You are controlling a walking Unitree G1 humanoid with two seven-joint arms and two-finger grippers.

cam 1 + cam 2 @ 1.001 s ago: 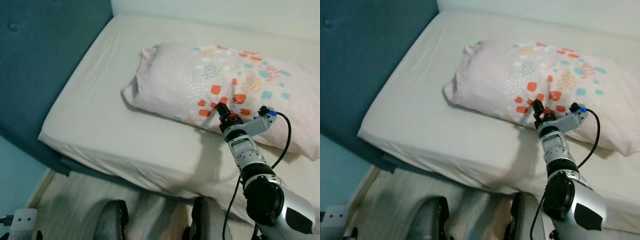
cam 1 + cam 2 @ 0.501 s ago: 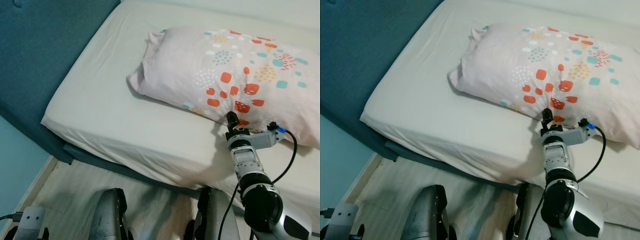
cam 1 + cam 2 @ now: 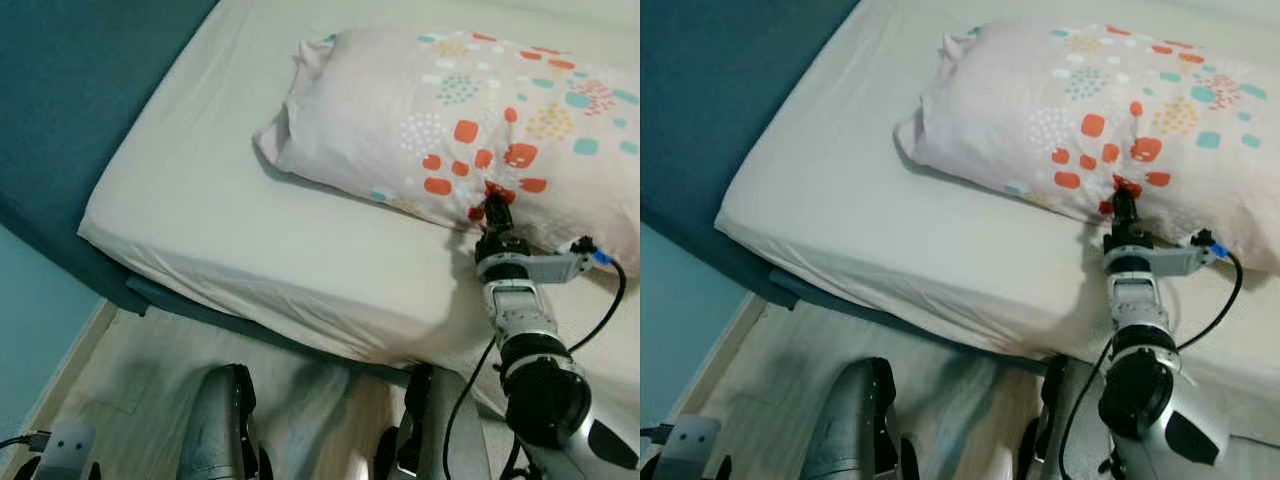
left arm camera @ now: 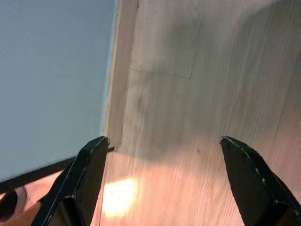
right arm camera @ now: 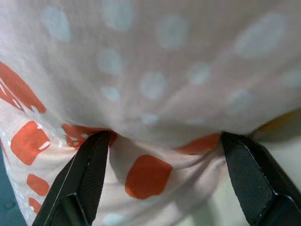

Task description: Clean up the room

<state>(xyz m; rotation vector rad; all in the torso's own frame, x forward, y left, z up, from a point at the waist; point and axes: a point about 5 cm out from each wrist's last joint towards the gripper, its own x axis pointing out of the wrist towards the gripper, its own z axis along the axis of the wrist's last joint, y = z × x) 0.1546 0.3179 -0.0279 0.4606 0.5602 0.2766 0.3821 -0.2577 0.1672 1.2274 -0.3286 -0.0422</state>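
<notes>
Pillow (image 3: 470, 120): you are seeing it lying on the bed (image 3: 200, 220), pale with orange and teal spots, near the teal headboard (image 3: 70, 110).
Right gripper (image 5: 164, 155): you are pressing it into the pillow's near edge, fingers spread wide, fabric bulging between them.
Left gripper (image 4: 160, 155): you are hanging it idle, fingers parted over the wooden floor (image 4: 202, 94).

The pillow (image 3: 470, 130) is pale pink, patterned with orange-red, teal, yellow and white spots. The bed (image 3: 200, 220) sheet is cream, with a dark teal headboard (image 3: 80, 90) at nine o'clock. The floor (image 4: 197, 94) is light wood.
</notes>
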